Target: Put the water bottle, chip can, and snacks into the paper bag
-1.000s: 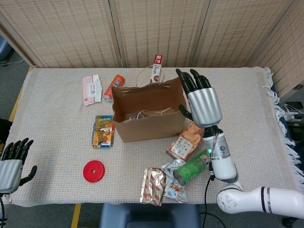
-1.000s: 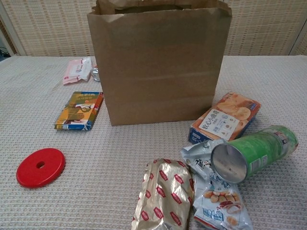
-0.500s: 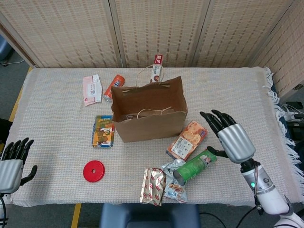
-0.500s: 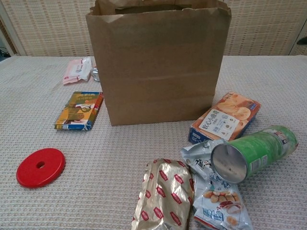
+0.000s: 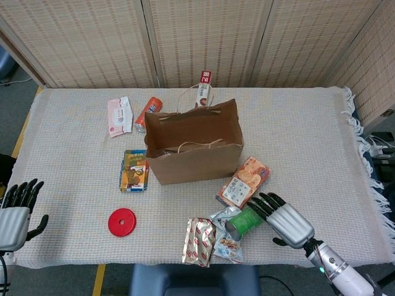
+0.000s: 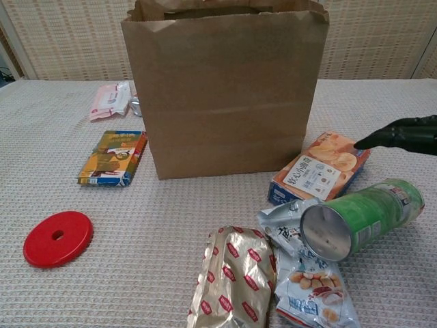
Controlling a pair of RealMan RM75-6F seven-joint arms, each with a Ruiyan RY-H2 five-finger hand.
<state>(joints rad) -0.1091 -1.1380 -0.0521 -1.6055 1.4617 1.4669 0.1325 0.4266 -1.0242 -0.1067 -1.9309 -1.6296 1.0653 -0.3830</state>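
The right hand has dropped from above the orange box toward the desk's front edge and now hovers over the far end of the green chip can, fingers apart, holding nothing. In the chest view its dark fingertips enter from the right, above the can. The left hand stays open at the front-left corner.

The chip can is a glossy cylinder lying on its side, silvery end facing the front, long axis running back and right. It rests on crinkled foil snack packets; a silver and red foil pack lies just beside them. The flat cardboard snack box lies between can and bag.

The brown paper bag stands upright and open at mid-desk, one twine handle draped inside, the other sticking up at the back. Behind it lie an orange can, a pink wipes pack and an upright red-and-white carton. Left of it lies a flat yellow-orange packet, and nearer the front a red disc. The desk wears a woven, waffle-textured cloth.
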